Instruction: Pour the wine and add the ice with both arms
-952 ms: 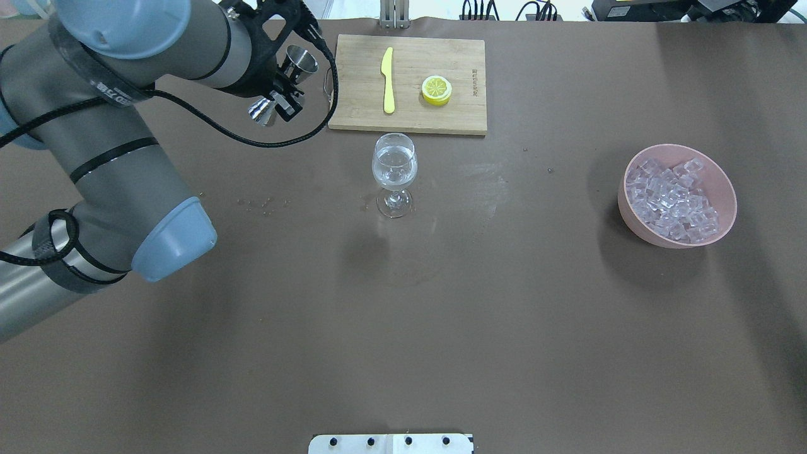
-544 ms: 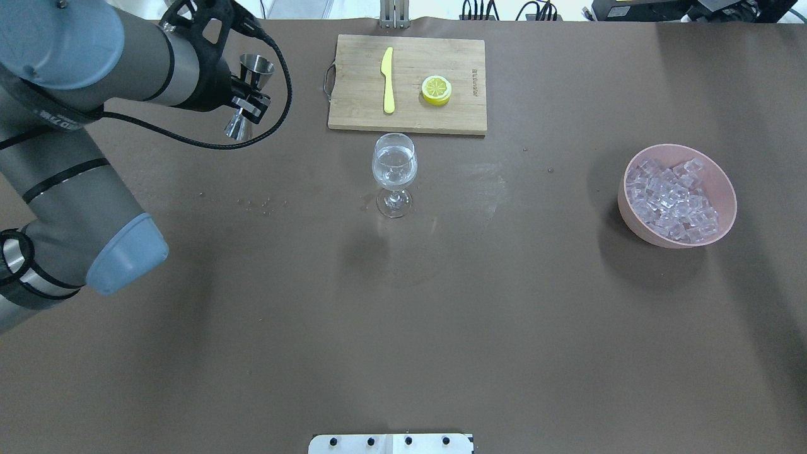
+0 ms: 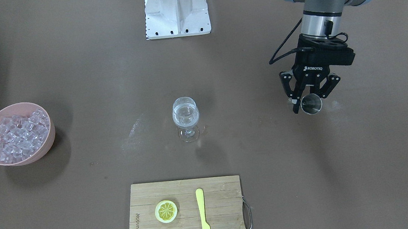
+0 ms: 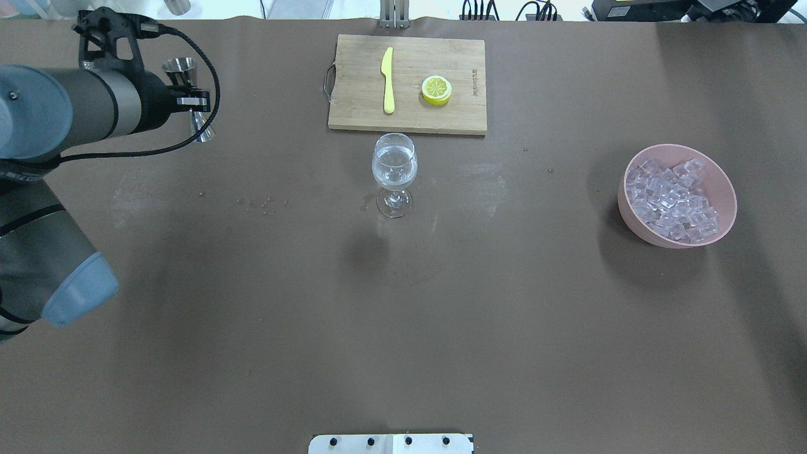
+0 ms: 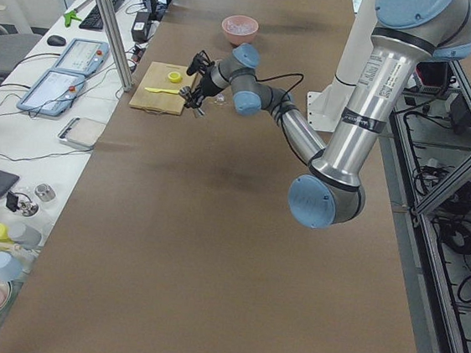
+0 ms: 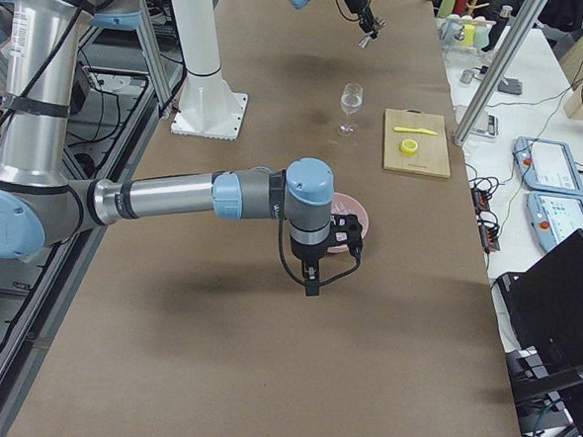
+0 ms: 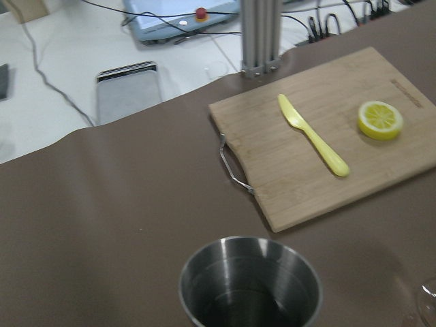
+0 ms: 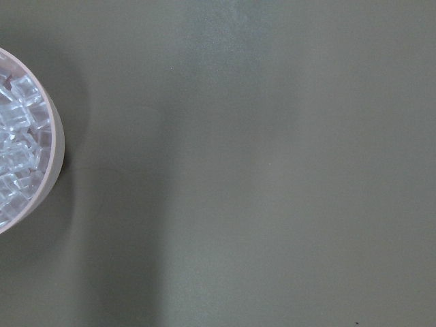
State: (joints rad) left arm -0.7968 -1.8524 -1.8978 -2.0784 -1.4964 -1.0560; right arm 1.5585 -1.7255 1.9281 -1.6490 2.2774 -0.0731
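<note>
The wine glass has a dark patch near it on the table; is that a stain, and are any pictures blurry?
Overhead exterior: it looks like a soft shadow of the wine glass, not a stain; the pink bowl casts one too. Right wrist view: slightly soft, the ice blurred.

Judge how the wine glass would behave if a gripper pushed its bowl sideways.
The wine glass would probably tip rather than slide: its wide bowl sits on a thin stem over a small foot. The wine inside adds weight high up and might slosh. Being clear glass, it looks fragile and likely slippery.
</note>
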